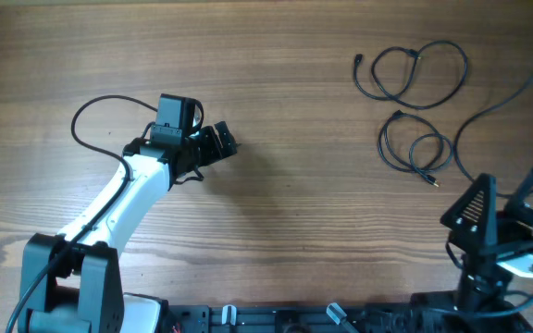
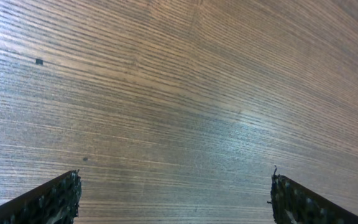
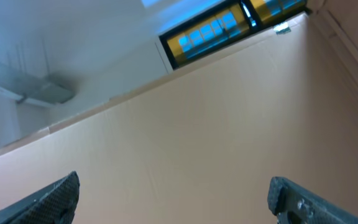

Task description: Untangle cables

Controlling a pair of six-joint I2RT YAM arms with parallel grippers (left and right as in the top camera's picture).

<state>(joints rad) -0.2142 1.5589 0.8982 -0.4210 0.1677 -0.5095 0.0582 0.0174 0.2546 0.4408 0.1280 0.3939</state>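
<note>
Cables [image 1: 413,57] lie at the far right of the wooden surface [image 1: 285,55], in three loose curls, one at the right edge. The upper cord is in wide overlapping loops, and the lower cord [image 1: 383,144] sits just below it with a smaller loop inside a larger one. Whether the two touch where they come close is too fine to tell.

They look thin, light and limp. They will probably drag and flop rather than hold a shape, and may slip through a loose pinch. The small plug ends look like the firmest places to take hold. Failing that, a single strand clear of any crossing would do, so that one pull moves only one cord.

The left gripper [image 1: 225,141] hovers well apart from the cables, over bare wood. Its fingers [image 2: 55,199] are spread wide with nothing between them. The right gripper [image 1: 509,205] is raised high above the surface, to the right of the lower cord. Its jaws are also spread and empty, and its own camera looks upward, away from the surface.
</note>
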